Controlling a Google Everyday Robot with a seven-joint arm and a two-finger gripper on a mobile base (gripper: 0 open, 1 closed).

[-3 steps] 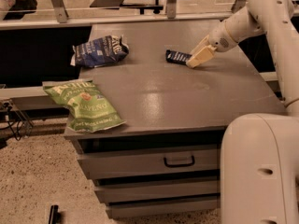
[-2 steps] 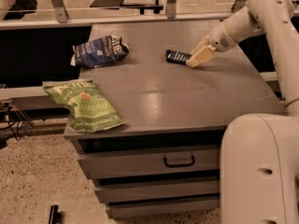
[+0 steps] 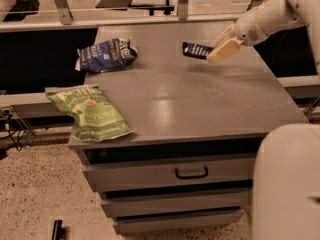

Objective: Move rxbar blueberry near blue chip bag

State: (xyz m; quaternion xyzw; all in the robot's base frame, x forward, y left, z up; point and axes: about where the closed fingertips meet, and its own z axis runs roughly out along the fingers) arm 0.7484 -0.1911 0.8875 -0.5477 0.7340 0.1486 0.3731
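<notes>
The rxbar blueberry [image 3: 195, 50], a small dark navy wrapper with white lettering, is at the back right of the grey table [image 3: 200, 104]. My gripper [image 3: 218, 45] comes in from the right and is shut on the bar's right end. It holds the bar a little above the tabletop, with a shadow under it. The blue chip bag [image 3: 105, 54], dark blue and wrinkly, lies at the back left of the table, well to the left of the bar.
A bright green chip bag [image 3: 91, 112] lies at the table's front left corner, partly over the edge. The table has drawers [image 3: 190, 173] below its front edge. A rounded white part of the robot [image 3: 287, 184] fills the lower right.
The gripper has risen slightly with the rxbar, which has come up off the tabletop. Both chip bags have not moved.
</notes>
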